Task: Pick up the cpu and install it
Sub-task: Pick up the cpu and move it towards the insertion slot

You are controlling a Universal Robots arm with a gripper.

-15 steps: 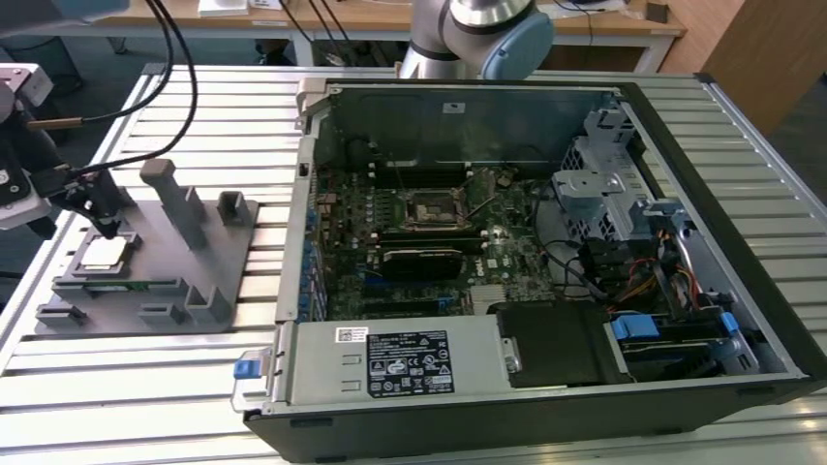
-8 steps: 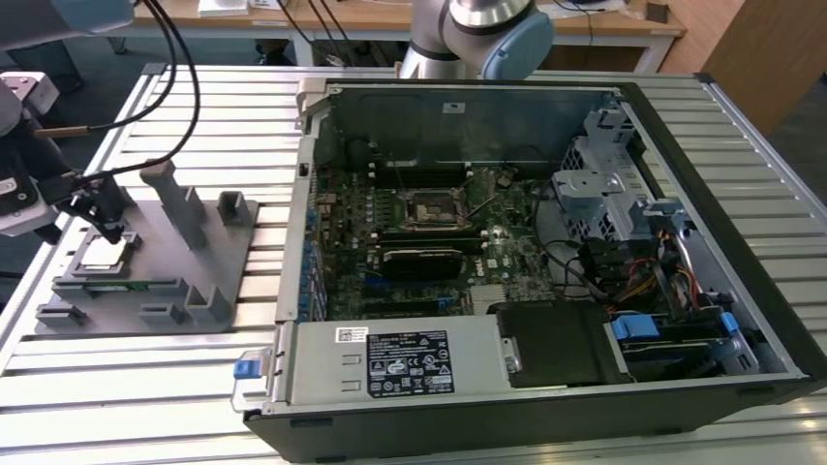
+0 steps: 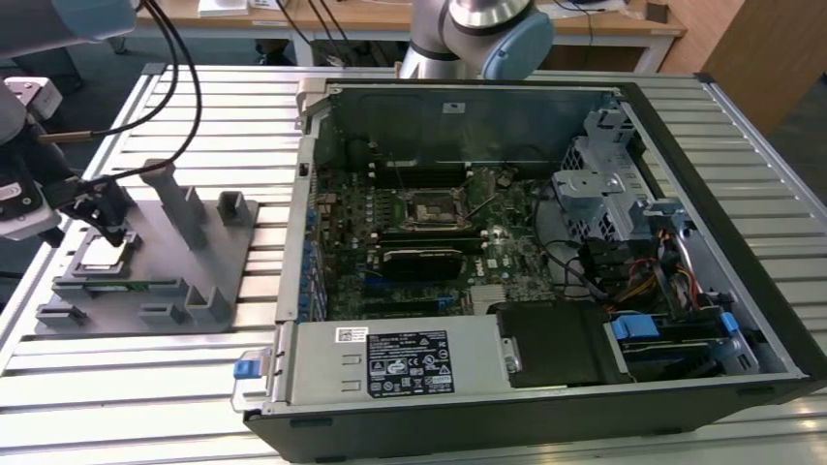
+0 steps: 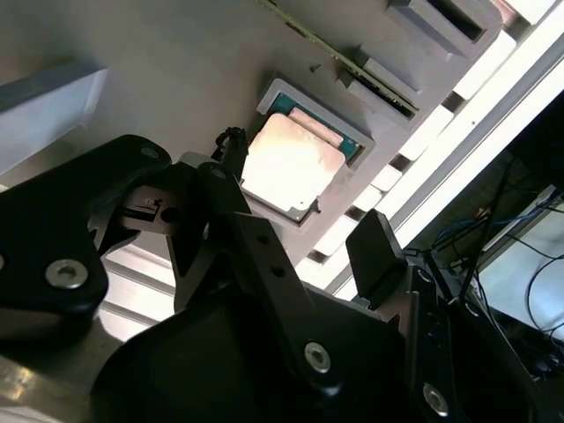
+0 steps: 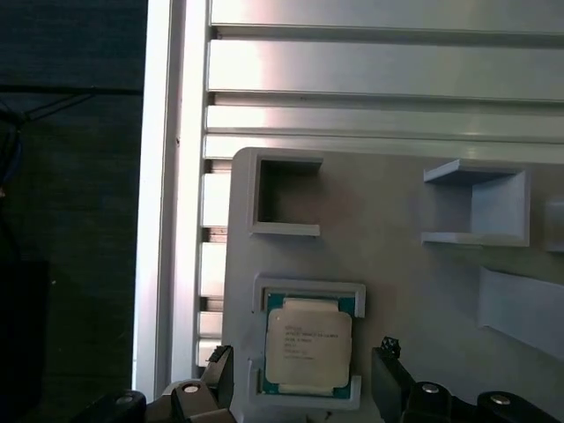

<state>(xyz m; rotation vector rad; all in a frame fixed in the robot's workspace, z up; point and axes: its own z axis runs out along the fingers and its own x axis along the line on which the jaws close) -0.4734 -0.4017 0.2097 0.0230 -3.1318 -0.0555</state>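
Observation:
The cpu (image 3: 108, 255) (image 4: 291, 163) (image 5: 308, 344), a small square chip with a shiny silver top, lies flat in a framed pocket of the grey plastic fixture (image 3: 194, 266) (image 5: 397, 291) at the exterior view's left. My gripper (image 3: 107, 228) (image 4: 300, 207) (image 5: 304, 379) hangs just above it and is open. One black finger (image 5: 220, 374) stands off one side of the pocket and the other finger (image 5: 388, 366) off the opposite side, neither touching the chip. The dark square socket (image 3: 431, 208) sits on the motherboard inside the open computer case (image 3: 672, 126).
Upright posts (image 3: 172, 199) rise from the fixture close beside the gripper. Cables (image 3: 181, 87) hang over the slatted metal table (image 3: 142, 387). A black heatsink block (image 3: 416, 262) lies just below the socket, and drive cages (image 3: 607, 184) crowd the case's right side.

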